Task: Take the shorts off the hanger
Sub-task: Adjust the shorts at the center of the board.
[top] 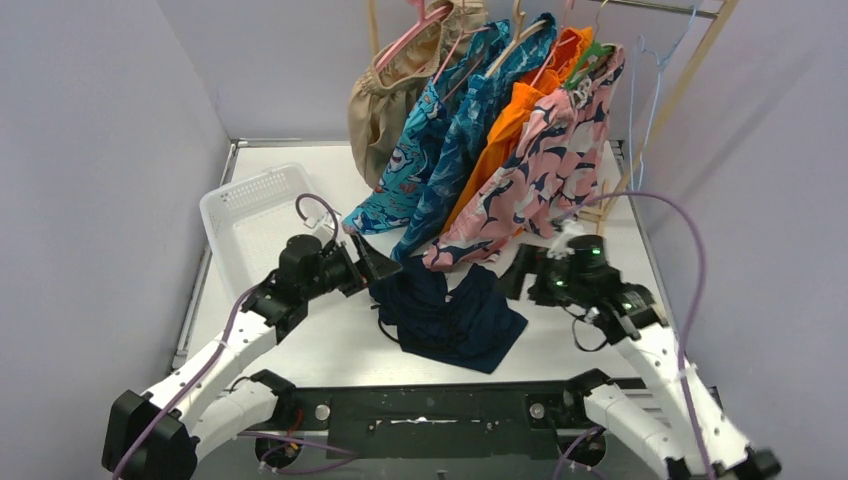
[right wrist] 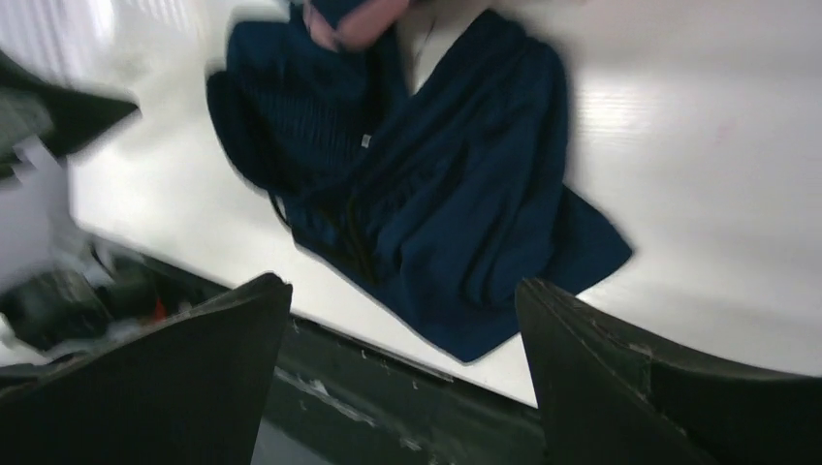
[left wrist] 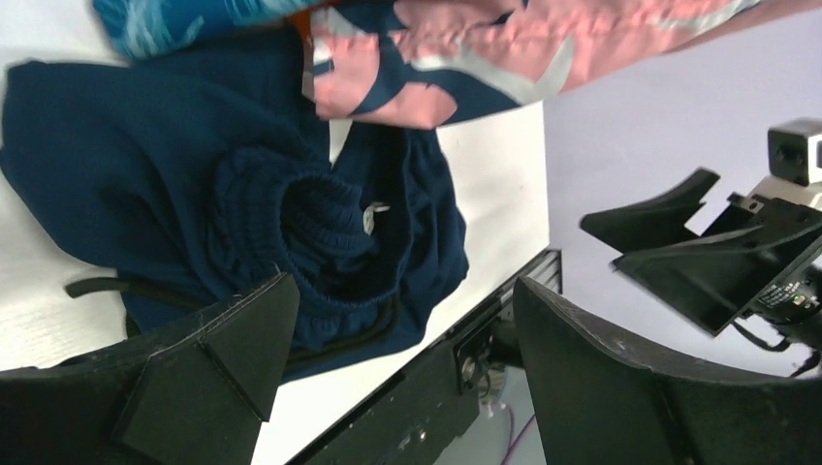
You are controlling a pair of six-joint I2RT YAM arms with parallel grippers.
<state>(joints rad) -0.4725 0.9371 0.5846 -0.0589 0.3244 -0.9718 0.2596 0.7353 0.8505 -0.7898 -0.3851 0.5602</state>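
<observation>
The navy shorts (top: 455, 318) lie crumpled on the white worktop (top: 330, 350), just below the hem of the pink shark-print shorts (top: 545, 170) hanging on the rack. The left gripper (top: 380, 265) sits beside their left edge, fingers apart and empty. The right gripper (top: 518, 272) is spread too, and its blurred wrist view seems to show nothing held

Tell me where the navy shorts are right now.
In the top view the navy shorts lie crumpled on the table near its front edge, between the left gripper and right gripper, just below the hanging pink shark-print shorts.
</observation>
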